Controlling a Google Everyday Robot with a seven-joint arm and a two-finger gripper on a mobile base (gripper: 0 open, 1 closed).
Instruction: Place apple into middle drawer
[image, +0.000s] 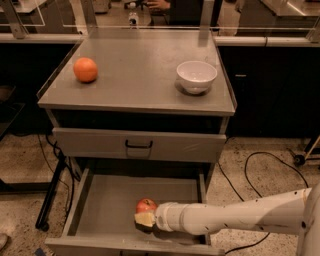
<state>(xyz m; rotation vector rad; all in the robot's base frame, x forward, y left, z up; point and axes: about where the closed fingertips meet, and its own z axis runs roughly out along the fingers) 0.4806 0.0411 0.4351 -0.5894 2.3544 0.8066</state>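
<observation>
The apple (146, 205), red, is inside the open middle drawer (107, 210), near the middle of its floor toward the front. My gripper (143, 219) reaches in from the right on a white arm and sits right against the apple's near side, low over the drawer floor. I cannot tell whether the apple rests on the floor or is held.
An orange (85, 69) sits at the left and a white bowl (196, 76) at the right on the cabinet top. The closed upper drawer front with a black handle (138, 145) is above the open drawer. Black cables lie on the floor at both sides.
</observation>
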